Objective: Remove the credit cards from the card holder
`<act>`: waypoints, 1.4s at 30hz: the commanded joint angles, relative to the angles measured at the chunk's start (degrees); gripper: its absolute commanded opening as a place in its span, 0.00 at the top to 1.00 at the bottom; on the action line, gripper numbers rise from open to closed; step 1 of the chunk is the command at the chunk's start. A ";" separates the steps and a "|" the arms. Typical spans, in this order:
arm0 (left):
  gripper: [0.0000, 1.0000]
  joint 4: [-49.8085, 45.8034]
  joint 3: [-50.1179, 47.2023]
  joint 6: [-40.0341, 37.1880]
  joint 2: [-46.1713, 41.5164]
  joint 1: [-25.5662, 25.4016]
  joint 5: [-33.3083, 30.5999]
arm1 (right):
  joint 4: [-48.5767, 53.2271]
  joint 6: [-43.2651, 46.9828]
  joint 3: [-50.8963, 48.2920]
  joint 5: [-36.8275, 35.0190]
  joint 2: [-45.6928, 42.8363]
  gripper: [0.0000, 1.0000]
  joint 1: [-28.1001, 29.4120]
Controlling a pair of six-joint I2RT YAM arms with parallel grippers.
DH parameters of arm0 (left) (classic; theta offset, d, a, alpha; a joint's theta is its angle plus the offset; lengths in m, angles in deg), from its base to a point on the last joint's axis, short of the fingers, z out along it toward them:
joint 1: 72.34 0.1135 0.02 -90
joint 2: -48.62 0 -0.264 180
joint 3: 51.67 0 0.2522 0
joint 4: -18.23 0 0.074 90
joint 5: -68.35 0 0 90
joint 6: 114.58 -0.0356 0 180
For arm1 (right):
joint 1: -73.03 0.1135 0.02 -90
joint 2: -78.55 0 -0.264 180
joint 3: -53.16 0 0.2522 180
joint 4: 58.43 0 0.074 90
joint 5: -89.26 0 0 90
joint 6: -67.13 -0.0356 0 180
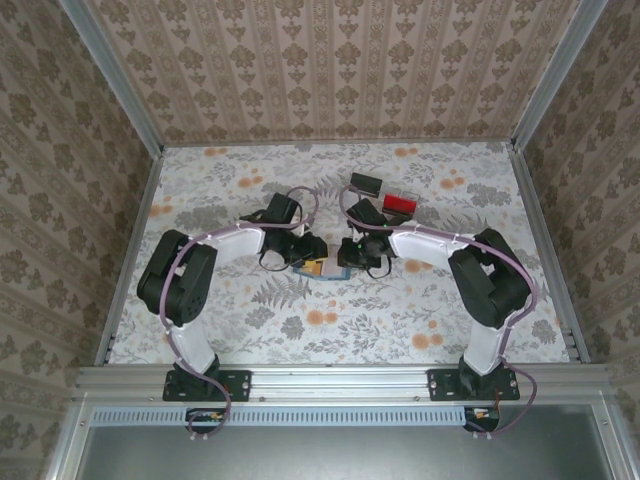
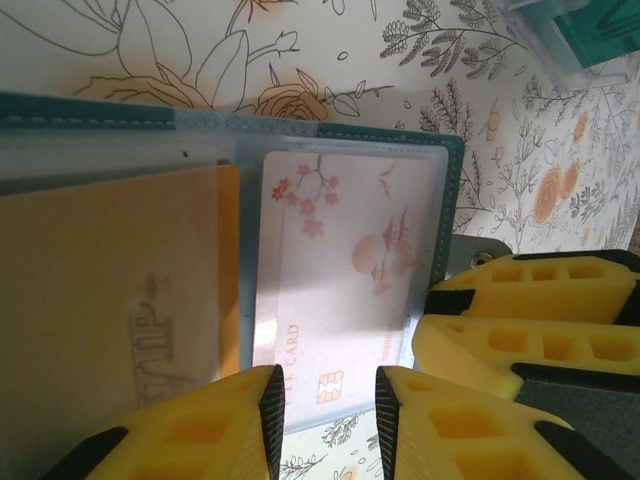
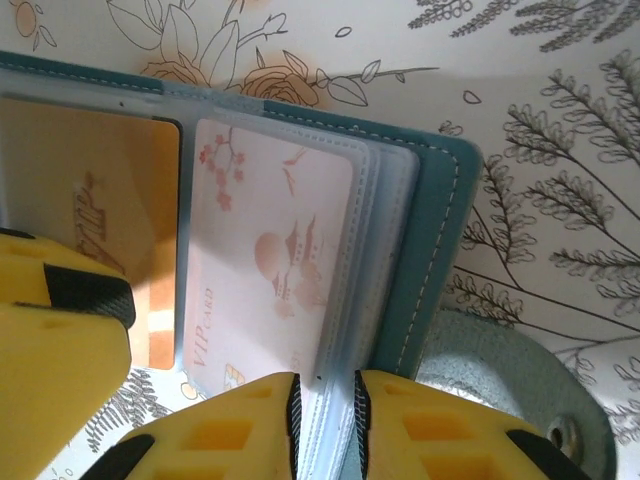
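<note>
The teal card holder [image 1: 325, 268] lies open on the flowered table between both grippers. In its clear pockets sit two credit cards: an orange one [image 2: 110, 290] [image 3: 100, 200] on the left and a pale one with pink blossoms [image 2: 350, 270] [image 3: 270, 250] on the right. My left gripper [image 2: 330, 420] [image 1: 312, 255] is open, its jaws straddling the pale card's lower edge near the chip. My right gripper [image 3: 327, 420] [image 1: 350, 255] is closing on the stack of clear sleeves at the card holder's [image 3: 430, 250] right edge. Its yellow fingers [image 2: 530, 340] are on either side of the sleeves.
A black block [image 1: 364, 183], a red block [image 1: 399, 203] and another black block [image 1: 365, 212] lie just behind the grippers. A clear tray [image 2: 580, 30] with a teal block sits beyond the holder. The holder's grey strap tab [image 3: 510, 390] sticks out to the right.
</note>
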 commanded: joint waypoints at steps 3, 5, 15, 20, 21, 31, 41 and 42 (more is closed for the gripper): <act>0.68 -0.37 0.99 0.20 1.51 -0.31 -0.27 | 0.90 0.71 2.88 1.63 3.08 0.75 -0.33; 0.68 -0.29 0.77 0.08 1.69 -0.08 -0.33 | 1.56 0.96 3.13 0.78 3.79 0.75 -0.32; 0.68 -0.67 -0.28 -0.75 -0.06 1.51 -0.40 | 4.65 2.25 5.15 -0.18 3.88 0.77 -0.67; 0.68 -2.04 0.18 -1.54 0.33 1.56 -1.44 | 5.04 2.20 5.98 0.43 -0.73 0.76 -0.66; 0.68 -1.89 0.04 -1.43 0.63 1.60 -1.38 | 5.13 2.16 6.00 0.20 -1.14 0.76 -0.67; 0.69 -1.04 -0.54 -0.63 0.91 1.59 -1.42 | 4.32 0.71 6.37 1.58 1.39 0.78 -0.15; 0.71 -3.42 0.31 -0.66 2.13 1.69 -2.80 | 6.68 -1.84 8.24 1.09 6.03 0.81 -0.67; 0.71 -3.19 0.27 -0.60 2.31 1.73 -2.60 | 6.84 -1.68 8.30 0.71 6.26 0.81 -0.75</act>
